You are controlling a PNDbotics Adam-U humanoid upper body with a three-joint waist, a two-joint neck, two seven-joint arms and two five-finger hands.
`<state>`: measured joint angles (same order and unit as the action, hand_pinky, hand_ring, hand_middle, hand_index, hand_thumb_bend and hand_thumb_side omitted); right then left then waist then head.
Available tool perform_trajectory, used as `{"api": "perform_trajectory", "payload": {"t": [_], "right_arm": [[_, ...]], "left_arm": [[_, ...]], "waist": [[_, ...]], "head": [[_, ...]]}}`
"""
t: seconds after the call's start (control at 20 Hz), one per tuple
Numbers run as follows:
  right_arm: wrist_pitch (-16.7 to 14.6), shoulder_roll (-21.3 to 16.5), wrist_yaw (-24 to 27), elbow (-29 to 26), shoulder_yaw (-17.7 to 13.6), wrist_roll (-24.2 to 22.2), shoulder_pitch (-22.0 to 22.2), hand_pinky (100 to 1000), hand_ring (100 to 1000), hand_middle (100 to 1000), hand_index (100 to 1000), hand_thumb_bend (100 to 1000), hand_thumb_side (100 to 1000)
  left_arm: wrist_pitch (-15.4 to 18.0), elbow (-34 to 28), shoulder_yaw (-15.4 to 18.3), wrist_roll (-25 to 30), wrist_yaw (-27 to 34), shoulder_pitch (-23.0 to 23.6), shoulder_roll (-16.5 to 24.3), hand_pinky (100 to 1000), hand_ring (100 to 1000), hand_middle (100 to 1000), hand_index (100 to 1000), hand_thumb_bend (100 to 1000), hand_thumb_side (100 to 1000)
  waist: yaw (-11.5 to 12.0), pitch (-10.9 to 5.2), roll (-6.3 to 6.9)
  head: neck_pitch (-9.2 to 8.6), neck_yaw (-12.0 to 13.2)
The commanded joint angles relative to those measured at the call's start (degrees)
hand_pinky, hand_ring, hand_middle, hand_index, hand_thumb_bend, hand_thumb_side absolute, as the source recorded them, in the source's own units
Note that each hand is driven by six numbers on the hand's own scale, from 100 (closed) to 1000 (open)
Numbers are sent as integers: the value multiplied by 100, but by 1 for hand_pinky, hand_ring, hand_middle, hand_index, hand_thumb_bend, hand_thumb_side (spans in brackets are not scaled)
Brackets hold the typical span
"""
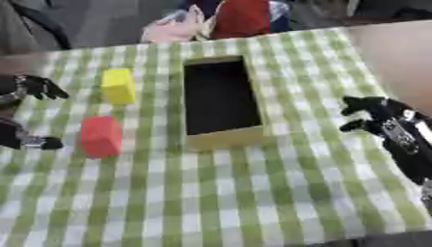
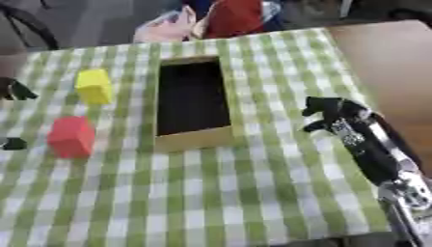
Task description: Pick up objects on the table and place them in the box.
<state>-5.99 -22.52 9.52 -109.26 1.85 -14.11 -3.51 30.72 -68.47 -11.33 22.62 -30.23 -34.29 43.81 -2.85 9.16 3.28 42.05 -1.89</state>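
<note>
box (image 1: 221, 138) mid-cloth | yellow block (image 1: 118, 86), red block (image 1: 101, 136) left | left hand (image 1: 33, 87) fingers apart | right hand (image 2: 333, 114) fingers mostly open, empty

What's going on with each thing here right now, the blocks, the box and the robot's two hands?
Yellow block: on the cloth, left of the box, untouched.
Red block: on the cloth, nearer than the yellow one, untouched.
Box: open, nothing visible inside.
Left hand: fingers spread, holding nothing.
Right hand: holding nothing.

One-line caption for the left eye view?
Red block and yellow block lie left of the open box; both robot hands hold nothing.
</note>
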Motion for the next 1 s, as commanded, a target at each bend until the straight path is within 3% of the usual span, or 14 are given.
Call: {"api": "perform_trajectory", "payload": {"t": [0.05,0.65,1.0], "right_arm": [[8,-96,28,-111,-2,-5,-50,658,946,643,756,100,711],[26,-85,40,-102,19,-21,-69,658,946,641,756,100,717],[32,-75,41,-97,33,-35,-84,658,946,640,755,100,718]], "left_arm": [[32,27,-4,-4,-75,-145,95,727,765,747,856,702,667],[198,446,-83,142,-484,-309,-192,727,738,747,854,692,651],[248,649,-66,-45,-722,-358,-347,721,727,732,841,641,583]], "waist": [[-20,-69,-11],[-96,-68,-6],[-109,-59,-8]], "head": [[-44,-6],[-55,7],[-64,16]]}}
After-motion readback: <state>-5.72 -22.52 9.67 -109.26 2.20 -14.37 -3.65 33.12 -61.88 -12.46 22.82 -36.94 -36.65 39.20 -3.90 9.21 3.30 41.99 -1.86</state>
